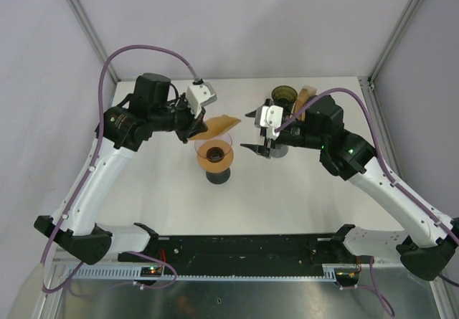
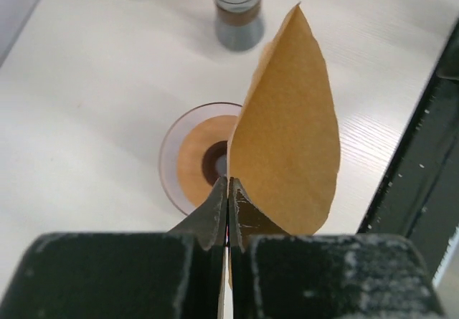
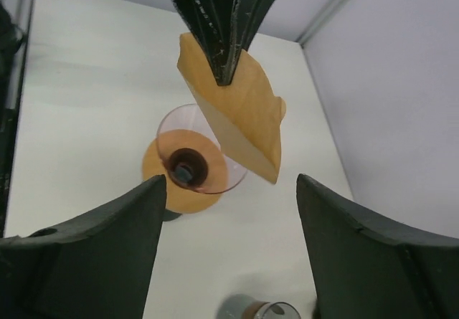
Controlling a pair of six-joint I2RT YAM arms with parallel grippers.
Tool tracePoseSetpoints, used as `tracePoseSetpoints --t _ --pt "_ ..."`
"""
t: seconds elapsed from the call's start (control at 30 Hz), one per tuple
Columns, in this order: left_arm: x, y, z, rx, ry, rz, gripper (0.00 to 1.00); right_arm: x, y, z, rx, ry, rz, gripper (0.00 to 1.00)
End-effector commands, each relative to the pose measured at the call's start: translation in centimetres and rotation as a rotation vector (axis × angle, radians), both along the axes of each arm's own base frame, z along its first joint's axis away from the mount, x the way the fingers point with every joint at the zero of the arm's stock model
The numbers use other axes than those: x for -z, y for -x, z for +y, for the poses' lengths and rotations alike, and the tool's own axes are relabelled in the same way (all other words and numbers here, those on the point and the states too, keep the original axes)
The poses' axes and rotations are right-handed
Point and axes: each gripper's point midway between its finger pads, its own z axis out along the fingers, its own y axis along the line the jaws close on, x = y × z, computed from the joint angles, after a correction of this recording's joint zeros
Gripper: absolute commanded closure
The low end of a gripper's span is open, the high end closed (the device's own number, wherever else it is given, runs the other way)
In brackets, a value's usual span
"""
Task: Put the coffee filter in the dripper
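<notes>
Left hand [image 2: 228, 184] tight on coffee filter [image 2: 287, 132] near dripper [image 2: 188, 154]

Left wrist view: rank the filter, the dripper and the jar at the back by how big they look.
Largest: the filter, though it hangs nearest the camera, which inflates it.
Then the dripper.
Smallest: the jar, farthest away and cut by the top edge.
</notes>
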Motion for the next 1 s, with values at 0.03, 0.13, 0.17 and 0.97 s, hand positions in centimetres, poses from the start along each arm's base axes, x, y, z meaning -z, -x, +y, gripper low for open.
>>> tracePoseSetpoints --t 0.03,0.13,0.17,0.97 --pt "-1.1 -2.6 0.9 -0.15 -0.004 -0.065 1.0 -5.9 1.1 0.2 0.028 -0.139 -0.185 0.2" --pt "-1.5 -3.0 0.8 -0.169 0.003 -0.067 1.0 -5.3 3.4 2.3 -0.073 -0.079 -0.273 0.2" --pt "-1.6 -3.0 0.8 -0.172 0.006 -0.068 1.0 -4.6 3.8 3.1 -0.091 -0.044 -0.292 0.21" --pt "-3.0 -2.1 1.6 -0.192 0.033 -0.1 1.0 3.4 -3.6 7.9 0.07 0.384 -0.285 0.71"
